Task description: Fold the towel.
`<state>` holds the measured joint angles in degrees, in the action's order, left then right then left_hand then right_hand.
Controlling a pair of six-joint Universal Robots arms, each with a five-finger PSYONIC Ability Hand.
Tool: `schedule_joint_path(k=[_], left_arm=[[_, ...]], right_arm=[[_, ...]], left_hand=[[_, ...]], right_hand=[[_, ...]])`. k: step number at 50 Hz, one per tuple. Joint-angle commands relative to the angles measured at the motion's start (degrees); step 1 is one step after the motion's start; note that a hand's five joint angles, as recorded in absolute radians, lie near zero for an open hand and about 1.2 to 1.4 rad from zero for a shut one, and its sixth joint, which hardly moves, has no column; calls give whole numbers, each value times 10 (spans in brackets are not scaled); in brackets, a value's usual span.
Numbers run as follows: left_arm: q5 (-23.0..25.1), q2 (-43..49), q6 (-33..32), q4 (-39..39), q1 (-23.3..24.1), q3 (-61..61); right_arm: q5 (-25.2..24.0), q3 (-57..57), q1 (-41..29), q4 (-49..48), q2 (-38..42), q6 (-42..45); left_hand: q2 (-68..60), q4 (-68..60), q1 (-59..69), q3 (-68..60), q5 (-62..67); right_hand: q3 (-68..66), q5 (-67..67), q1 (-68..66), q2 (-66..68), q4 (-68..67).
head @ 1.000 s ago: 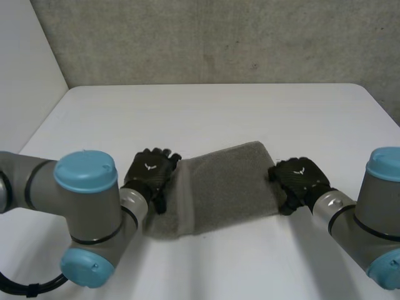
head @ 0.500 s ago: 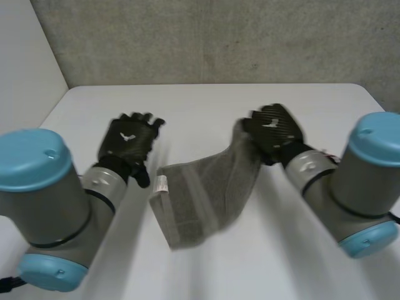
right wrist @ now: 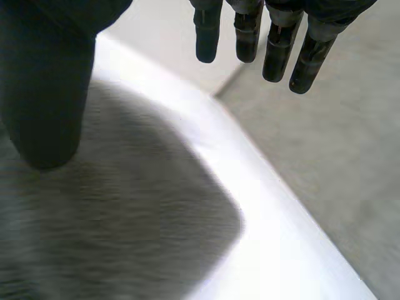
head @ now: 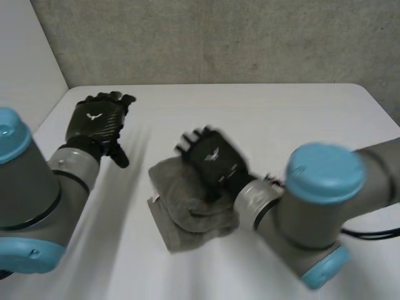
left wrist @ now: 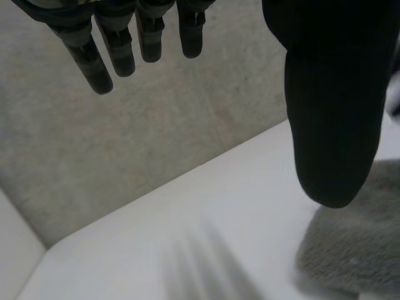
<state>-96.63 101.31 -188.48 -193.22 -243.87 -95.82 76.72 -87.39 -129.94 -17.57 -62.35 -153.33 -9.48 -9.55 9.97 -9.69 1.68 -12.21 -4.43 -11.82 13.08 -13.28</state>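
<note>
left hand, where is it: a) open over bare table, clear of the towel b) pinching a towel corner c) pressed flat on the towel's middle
a: the left hand hangs with straight fingers over bare table, apart from the towel.

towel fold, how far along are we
Done: the towel lies doubled over itself in a small bundle on the table. In hand: the right hand is over the bundle with straight fingers, gripping nothing. The left hand is open, off to the side, clear of the cloth. Left: the top layer looks rumpled and the edges don't line up, so it probably needs smoothing.
</note>
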Motion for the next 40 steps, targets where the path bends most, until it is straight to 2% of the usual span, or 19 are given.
schedule_joint_path(k=[1,2,4,11,21,27,31,34,40], left_arm=[[-1,80,48,72,63,97],[-1,80,48,72,63,97],[-1,113,94,114,79,131],[-5,184,159,164,95,178],[-12,240,154,168,95,149],[-18,238,119,161,93,119],[-26,217,93,156,93,123],[-26,203,87,156,94,128],[-27,131,79,157,92,153]], right_arm=[[-6,30,93,72,-40,-181],[-6,30,93,72,-40,-181],[-24,67,96,136,-5,-189],[-36,134,96,209,65,-186],[-38,178,89,214,136,-110],[-30,196,86,214,176,-36],[-28,207,84,209,171,5],[-25,216,83,209,160,1],[-5,227,88,203,75,-68]], left_hand=[[-12,-12,8,-10,-10],[-12,-12,8,-10,-10],[-16,-15,11,-14,-6],[-19,-18,14,-17,-3],[-17,-17,13,-15,-5],[-14,-13,9,-12,-8],[-12,-12,8,-10,-10],[-12,-12,8,-10,-10],[-12,-12,8,-10,-10]], right_hand=[[22,44,18,-31,33],[22,44,18,-31,33],[22,44,18,-31,33],[22,44,18,-31,33],[22,44,18,-31,33],[22,44,18,-31,33],[22,44,18,-31,33],[22,44,18,-31,33],[22,44,18,-31,33]])
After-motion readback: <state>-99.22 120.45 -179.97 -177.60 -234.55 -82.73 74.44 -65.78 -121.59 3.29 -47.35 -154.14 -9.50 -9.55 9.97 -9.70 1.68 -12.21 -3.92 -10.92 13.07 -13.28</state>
